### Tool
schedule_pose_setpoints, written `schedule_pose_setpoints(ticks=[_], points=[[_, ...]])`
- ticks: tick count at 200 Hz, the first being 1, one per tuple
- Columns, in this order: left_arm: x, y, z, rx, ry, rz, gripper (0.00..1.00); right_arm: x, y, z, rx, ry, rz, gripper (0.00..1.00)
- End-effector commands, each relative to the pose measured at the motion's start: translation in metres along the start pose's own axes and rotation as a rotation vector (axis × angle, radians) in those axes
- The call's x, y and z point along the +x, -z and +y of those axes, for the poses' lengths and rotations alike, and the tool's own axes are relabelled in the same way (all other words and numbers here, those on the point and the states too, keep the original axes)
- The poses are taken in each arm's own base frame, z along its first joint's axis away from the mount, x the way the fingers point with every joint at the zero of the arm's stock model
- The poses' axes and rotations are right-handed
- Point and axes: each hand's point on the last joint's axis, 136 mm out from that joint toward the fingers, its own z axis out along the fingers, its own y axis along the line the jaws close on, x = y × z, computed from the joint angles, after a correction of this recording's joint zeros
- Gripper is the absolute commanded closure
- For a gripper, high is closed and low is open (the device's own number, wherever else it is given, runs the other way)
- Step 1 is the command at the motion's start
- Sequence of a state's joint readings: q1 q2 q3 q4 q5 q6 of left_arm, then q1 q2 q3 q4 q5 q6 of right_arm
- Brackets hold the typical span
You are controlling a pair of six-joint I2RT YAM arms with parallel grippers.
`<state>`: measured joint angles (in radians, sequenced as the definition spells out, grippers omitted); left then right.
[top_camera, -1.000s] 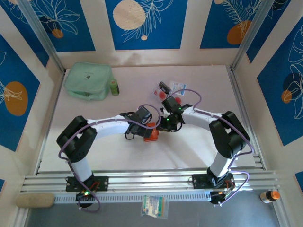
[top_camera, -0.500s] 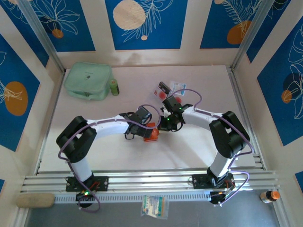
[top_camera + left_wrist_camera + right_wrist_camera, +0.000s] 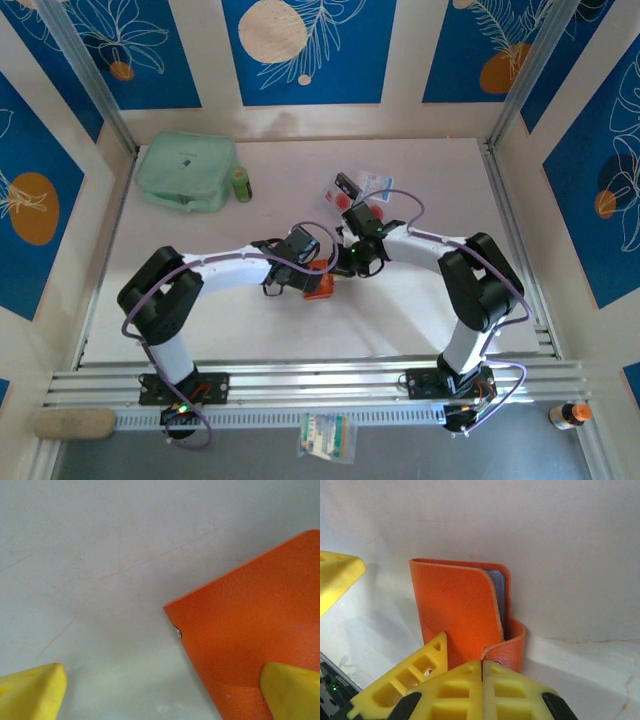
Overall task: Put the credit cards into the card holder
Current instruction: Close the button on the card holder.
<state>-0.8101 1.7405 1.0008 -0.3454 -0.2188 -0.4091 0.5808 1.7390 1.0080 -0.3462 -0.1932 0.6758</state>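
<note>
Right gripper point(image 3: 482, 664) is down low at the table point(image 3: 210, 310), its jaws pressed tight together, and they look to be pinching the curled flap edge of the orange card holder point(image 3: 452, 605), most likely to peel the cover up and expose the pockets. Left gripper point(image 3: 162, 687) sits spread as wide as it goes, holding nothing. One yellow finger point(image 3: 292, 690) rests over a corner of the holder and the other stands off on bare table, which reads to me as a brace that pins the wallet while the other arm works the flap. The holder lies mid-table between the two wrists, partly lifted on one side. A grey-blue edge peeks from inside it, card or lining, I can't tell. The credit cards point(image 3: 358, 195) wait in a loose cluster just beyond the right wrist, apart from the holder. Count: one holder, two grippers, roughly three cards, though they are too small to be sure. Off at the far left sit one mint-green pouch point(image 3: 185, 172) and one small green bottle point(image 3: 241, 184) beside it.
</note>
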Motion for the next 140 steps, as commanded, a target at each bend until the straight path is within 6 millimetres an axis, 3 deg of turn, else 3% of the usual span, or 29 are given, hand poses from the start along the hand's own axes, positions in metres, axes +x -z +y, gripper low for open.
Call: schedule_pose_setpoints(ticks=[1, 66, 140], points=[[0.027, -0.008, 0.013, -0.058, -0.042, 0.076, 0.0, -0.002, -0.005, 0.011, -0.048, -0.003, 0.015, 1.0], [0.026, -0.008, 0.012, -0.054, -0.042, 0.072, 0.0, 0.008, -0.019, 0.007, -0.035, -0.012, 0.049, 1.0], [0.024, -0.005, 0.01, -0.042, -0.032, 0.065, 0.0, 0.022, -0.032, -0.028, 0.036, -0.074, 0.078, 1.0]])
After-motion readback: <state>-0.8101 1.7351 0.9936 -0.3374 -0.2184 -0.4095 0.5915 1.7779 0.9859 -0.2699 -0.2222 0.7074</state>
